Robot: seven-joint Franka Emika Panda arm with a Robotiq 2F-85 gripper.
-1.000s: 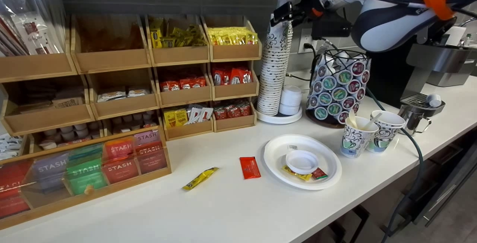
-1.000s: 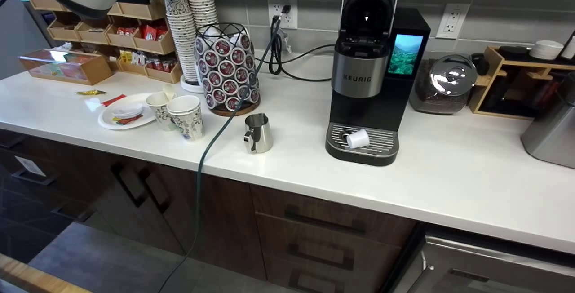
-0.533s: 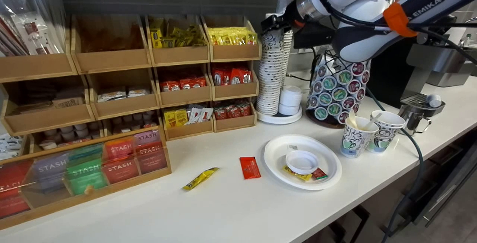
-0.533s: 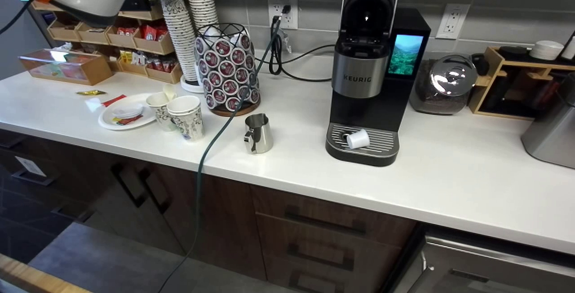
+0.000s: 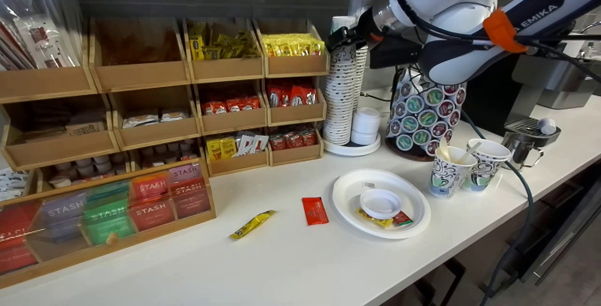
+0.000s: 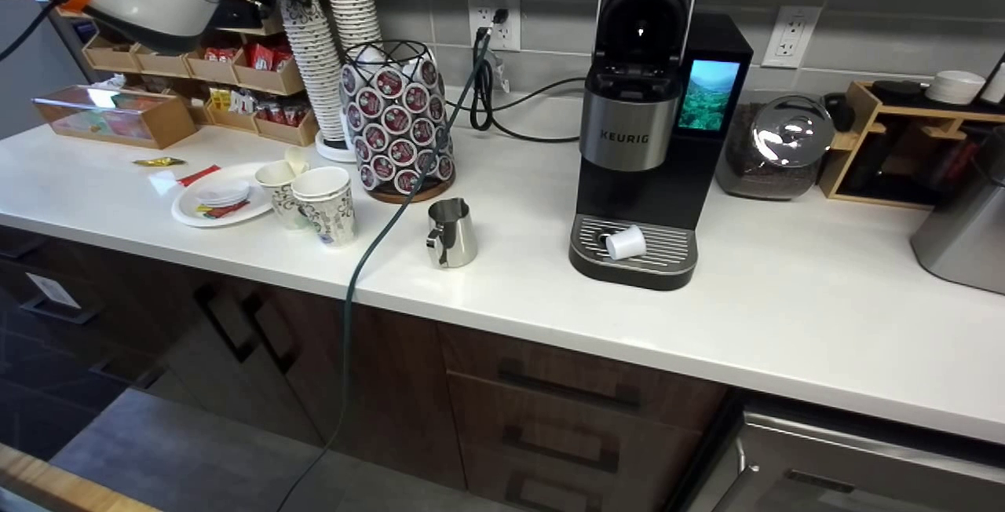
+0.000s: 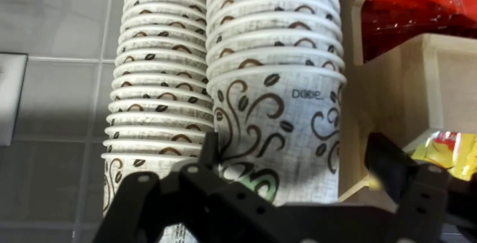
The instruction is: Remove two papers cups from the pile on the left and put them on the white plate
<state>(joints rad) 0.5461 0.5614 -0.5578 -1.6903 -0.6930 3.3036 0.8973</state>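
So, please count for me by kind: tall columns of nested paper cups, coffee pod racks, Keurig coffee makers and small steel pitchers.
Tall columns of nested paper cups: 2
Coffee pod rack: 1
Keurig coffee maker: 1
Small steel pitcher: 1
Total: 5

Both exterior views face down across the counter (image 5: 281,263) to the far wall (image 6: 542,17), sharing the white plate (image 5: 346,193); the wrist view closely faces the pile (image 7: 275,90)
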